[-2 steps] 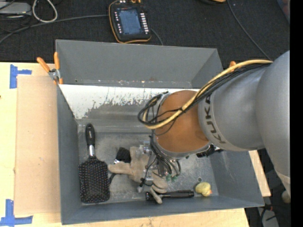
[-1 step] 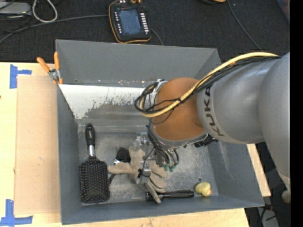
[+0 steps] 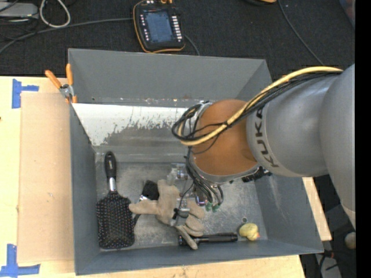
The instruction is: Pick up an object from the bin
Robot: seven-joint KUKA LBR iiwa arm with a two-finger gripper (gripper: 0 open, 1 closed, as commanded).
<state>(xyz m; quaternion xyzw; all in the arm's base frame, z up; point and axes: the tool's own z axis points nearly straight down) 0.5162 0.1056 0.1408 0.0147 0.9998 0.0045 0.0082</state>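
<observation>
Bin: grey metal, sloped walls, floor scuffed and dusty. Few loose things, all on the near half of the floor.

Arm: reaches in from the right, orange cover and looped cables at the wrist. It hangs low in the bin, with the gripper down near floor level at the near middle.

Progress, as a judgement: approach made, pick not yet done. Nothing is seen lifted clear of the floor. Cannot tell whether the gripper is open or closed; the wrist and cables hide its working end. Left to do: secure a hold, lift and clear the rim.

Things, large to small:
- Black hairbrush, lies along the left wall with its bristle head nearest the camera; well apart from the gripper.
- Beige cloth work glove, near middle of the floor. The gripper sits over its right end, so likely the target. It looks limp and flat, with floppy fingers spread out; its pale cloth is slightly grubby. It should squash under a pinch.
- Black-handled tool, lies along the near wall, just beside the glove's lower end.
- Small black lump, touching the glove's upper left.
- Small yellow piece, near right corner, apart.
</observation>
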